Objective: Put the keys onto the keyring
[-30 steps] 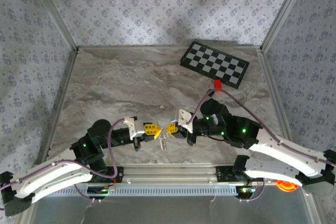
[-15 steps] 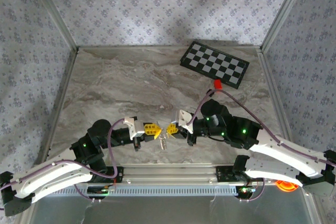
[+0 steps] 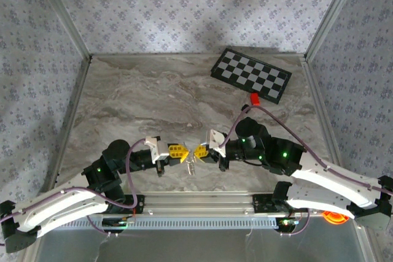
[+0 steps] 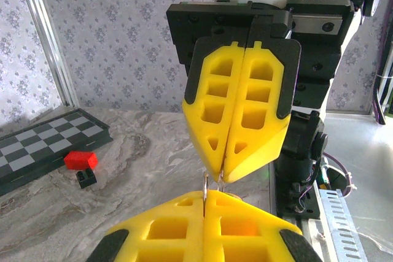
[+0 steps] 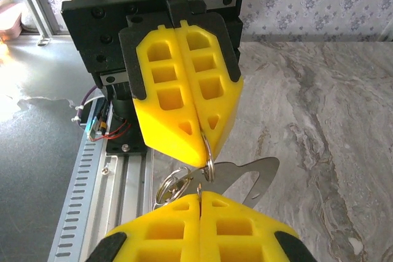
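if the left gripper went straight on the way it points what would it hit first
Most likely the right gripper, whose yellow tips sit nearly against it, only the thin keyring bridging the gap.

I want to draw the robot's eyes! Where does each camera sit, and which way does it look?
Top external: above and behind the arms, looking down on the table; both arms show, left gripper and right gripper tip to tip.
Left wrist: on the left arm, facing the right gripper; its own fingers below.
Right wrist: on the right arm, facing the left gripper; own fingers below.
Shared: both wrist views show the keyring between shut grippers.
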`<action>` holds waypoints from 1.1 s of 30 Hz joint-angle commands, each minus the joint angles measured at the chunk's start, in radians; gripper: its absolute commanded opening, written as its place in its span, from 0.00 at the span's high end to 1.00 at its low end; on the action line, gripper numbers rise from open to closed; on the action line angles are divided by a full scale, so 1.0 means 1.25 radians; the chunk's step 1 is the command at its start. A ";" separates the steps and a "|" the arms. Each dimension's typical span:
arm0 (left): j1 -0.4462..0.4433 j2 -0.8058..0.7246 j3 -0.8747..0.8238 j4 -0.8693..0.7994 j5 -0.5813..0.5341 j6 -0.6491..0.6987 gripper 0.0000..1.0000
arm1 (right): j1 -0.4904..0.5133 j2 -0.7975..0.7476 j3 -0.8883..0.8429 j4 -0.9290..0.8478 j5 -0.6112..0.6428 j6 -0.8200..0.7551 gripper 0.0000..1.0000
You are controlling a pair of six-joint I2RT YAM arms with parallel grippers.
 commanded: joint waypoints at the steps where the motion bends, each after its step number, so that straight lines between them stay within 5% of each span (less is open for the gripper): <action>1: -0.005 -0.005 0.020 0.052 0.010 -0.005 1.00 | -0.005 -0.017 -0.009 0.034 -0.019 0.012 1.00; 33: -0.009 -0.004 0.007 0.079 0.007 -0.016 1.00 | -0.026 -0.041 -0.043 0.100 -0.026 0.052 1.00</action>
